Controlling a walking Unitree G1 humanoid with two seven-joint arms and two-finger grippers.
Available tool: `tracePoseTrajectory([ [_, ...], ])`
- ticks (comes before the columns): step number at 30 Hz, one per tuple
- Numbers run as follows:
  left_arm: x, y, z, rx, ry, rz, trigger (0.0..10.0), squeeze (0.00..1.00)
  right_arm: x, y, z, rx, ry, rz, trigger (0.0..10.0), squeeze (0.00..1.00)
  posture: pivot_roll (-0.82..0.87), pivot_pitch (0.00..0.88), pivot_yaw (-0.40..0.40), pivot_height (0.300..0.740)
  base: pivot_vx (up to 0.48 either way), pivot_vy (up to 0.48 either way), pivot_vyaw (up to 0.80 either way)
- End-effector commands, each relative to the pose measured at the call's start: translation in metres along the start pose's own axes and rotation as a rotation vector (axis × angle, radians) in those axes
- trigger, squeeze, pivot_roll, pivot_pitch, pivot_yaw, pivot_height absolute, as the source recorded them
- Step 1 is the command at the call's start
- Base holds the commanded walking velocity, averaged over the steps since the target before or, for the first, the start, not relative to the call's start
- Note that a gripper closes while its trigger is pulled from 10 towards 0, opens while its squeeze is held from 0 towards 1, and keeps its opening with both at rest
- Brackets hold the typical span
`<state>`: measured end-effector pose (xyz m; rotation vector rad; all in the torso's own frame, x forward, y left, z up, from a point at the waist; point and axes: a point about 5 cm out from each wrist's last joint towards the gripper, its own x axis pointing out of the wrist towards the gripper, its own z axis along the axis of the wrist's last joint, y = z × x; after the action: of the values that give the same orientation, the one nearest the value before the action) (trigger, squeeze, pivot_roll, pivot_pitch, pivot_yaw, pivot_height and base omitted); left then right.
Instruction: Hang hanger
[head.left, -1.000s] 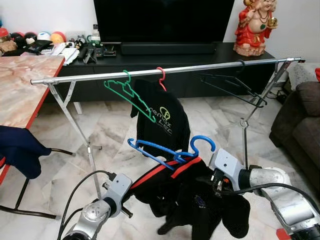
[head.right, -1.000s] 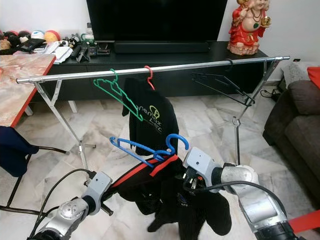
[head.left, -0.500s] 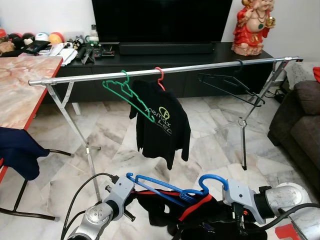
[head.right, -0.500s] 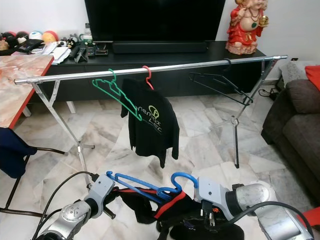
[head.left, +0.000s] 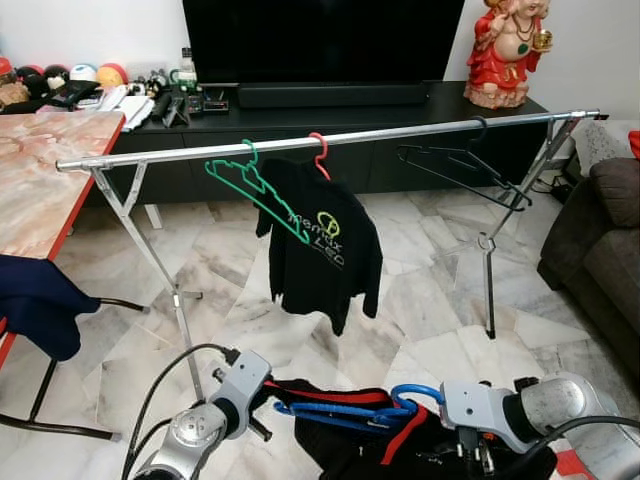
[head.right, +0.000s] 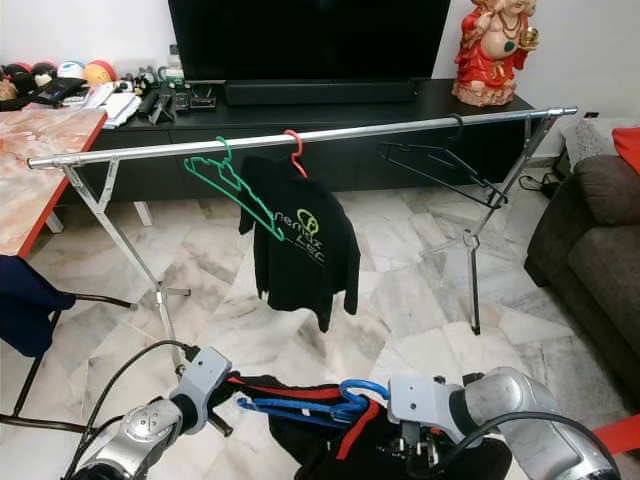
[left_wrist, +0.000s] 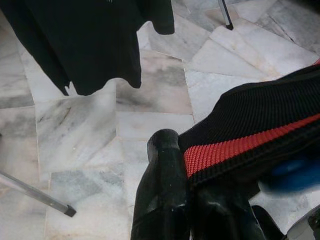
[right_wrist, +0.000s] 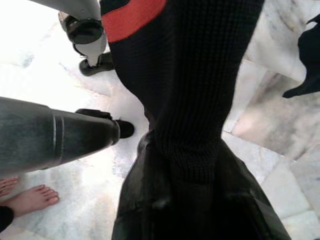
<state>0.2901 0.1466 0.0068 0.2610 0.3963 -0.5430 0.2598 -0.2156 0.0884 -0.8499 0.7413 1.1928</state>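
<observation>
A blue hanger (head.left: 345, 410) carrying a black garment with a red stripe (head.left: 400, 445) lies low between my two arms, well below the silver clothes rail (head.left: 330, 138). My left gripper (left_wrist: 182, 150) is shut on the garment's red-striped edge (left_wrist: 240, 145). My right gripper (right_wrist: 187, 170) is shut on a black fold of the same garment (right_wrist: 190, 75). On the rail hang an empty green hanger (head.left: 255, 190), a red hanger with a black T-shirt (head.left: 320, 240) and an empty black hanger (head.left: 465, 170).
A marble-topped table (head.left: 40, 170) with a dark blue cloth (head.left: 40, 300) over a chair stands at the left. A dark sofa (head.left: 600, 240) is at the right, a TV console (head.left: 350, 100) behind the rail. A person's bare foot (right_wrist: 30, 197) is on the floor.
My right arm has come down a little with the blue hanger and garment, while my left has stayed at about the same height. The hanger now lies nearly level.
</observation>
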Motion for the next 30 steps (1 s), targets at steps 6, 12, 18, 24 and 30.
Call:
tracePoseTrajectory([
  [6,-0.005,0.006,-0.006,0.036,0.04,-0.002,0.0,0.0,-0.004,-0.014,-0.016,0.003,0.135,-0.124,0.0,0.0,-0.1,0.091,-0.006,0.74,0.0,0.0,0.0],
  [12,-0.005,0.005,-0.005,0.048,0.038,-0.022,0.0,0.0,-0.003,-0.023,-0.021,-0.018,0.241,-0.218,0.0,0.0,-0.1,0.092,-0.008,0.74,0.0,0.0,0.0],
  [18,-0.004,0.007,0.0,0.054,0.022,-0.033,0.0,0.0,0.003,-0.033,-0.024,0.007,0.318,-0.337,0.0,0.0,-0.09,0.09,-0.009,0.74,0.0,0.0,0.0],
  [24,-0.003,0.011,0.019,0.012,-0.062,-0.124,0.0,0.0,0.021,-0.027,-0.02,0.02,0.317,-0.317,0.0,0.0,-0.08,0.087,-0.008,0.74,0.0,0.0,0.0],
  [30,-0.005,0.021,0.041,-0.018,-0.14,-0.172,0.0,0.0,0.043,-0.022,-0.02,0.096,0.308,-0.359,0.0,0.0,-0.06,0.075,0.002,0.74,0.0,0.0,0.0],
])
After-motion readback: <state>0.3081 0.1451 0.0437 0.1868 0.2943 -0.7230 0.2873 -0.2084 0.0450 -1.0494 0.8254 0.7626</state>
